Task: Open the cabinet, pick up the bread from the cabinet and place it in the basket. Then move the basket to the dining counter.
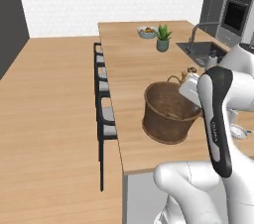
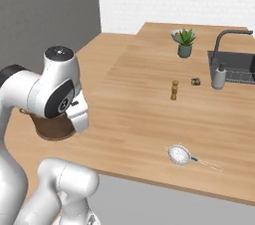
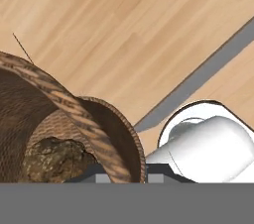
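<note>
The round brown woven basket [image 1: 167,114] sits slightly tilted on the near left part of the light wood dining counter [image 1: 129,59], close to its front edge. In the hand view its rim [image 3: 74,109] runs down between the finger tips, and the dark lumpy bread [image 3: 54,161] lies at the bottom inside. My gripper [image 3: 126,174] is shut on the basket's right rim. The white hand [image 1: 188,86] comes down onto that rim from the right, partly hidden by my forearm. In the right base view, part of the basket [image 2: 52,128] peeks from behind the arm. The cabinet is out of view.
Dark stools [image 1: 101,94] line the counter's left side. A fruit bowl [image 1: 147,31] and potted plant [image 1: 163,38] stand at the far end, and a sink [image 1: 206,52] with a faucet lies to the right. A pepper mill [image 2: 174,90], soap bottle [image 2: 218,77] and strainer [image 2: 180,155] are on the counter.
</note>
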Controlling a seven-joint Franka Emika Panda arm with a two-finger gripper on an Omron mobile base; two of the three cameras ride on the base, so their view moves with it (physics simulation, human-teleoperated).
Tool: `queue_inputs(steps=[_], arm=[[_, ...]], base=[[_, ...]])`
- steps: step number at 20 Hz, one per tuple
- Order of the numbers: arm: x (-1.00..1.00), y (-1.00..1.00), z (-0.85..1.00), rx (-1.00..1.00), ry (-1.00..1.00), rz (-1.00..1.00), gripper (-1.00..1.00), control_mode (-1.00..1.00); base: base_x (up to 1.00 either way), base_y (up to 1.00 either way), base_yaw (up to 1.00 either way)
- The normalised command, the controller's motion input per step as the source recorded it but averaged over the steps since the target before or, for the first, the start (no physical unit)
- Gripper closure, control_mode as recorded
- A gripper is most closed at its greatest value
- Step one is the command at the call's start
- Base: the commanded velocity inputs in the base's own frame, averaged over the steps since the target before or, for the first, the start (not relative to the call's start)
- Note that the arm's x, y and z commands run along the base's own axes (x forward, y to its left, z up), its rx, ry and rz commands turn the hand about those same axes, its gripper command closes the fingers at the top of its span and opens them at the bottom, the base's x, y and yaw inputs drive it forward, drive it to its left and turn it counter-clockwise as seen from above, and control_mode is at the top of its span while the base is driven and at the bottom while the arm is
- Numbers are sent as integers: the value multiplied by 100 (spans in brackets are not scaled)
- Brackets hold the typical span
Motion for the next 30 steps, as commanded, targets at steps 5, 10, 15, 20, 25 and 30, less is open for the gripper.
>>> queue_inputs(steps=[5,10,15,20,25,30], arm=[[100,-29,0,-2,0,-11,100,-100],[100,-36,-17,0,4,-11,100,-100],[100,-37,-43,0,1,-7,100,-100],[94,-1,-65,0,0,-4,100,-100],[76,0,-55,0,0,-4,100,-100],[36,-20,-33,0,3,-3,100,-100]], base=[[0,0,0],[0,0,0],[0,0,0],[0,0,0],[0,0,0],[0,0,0]])
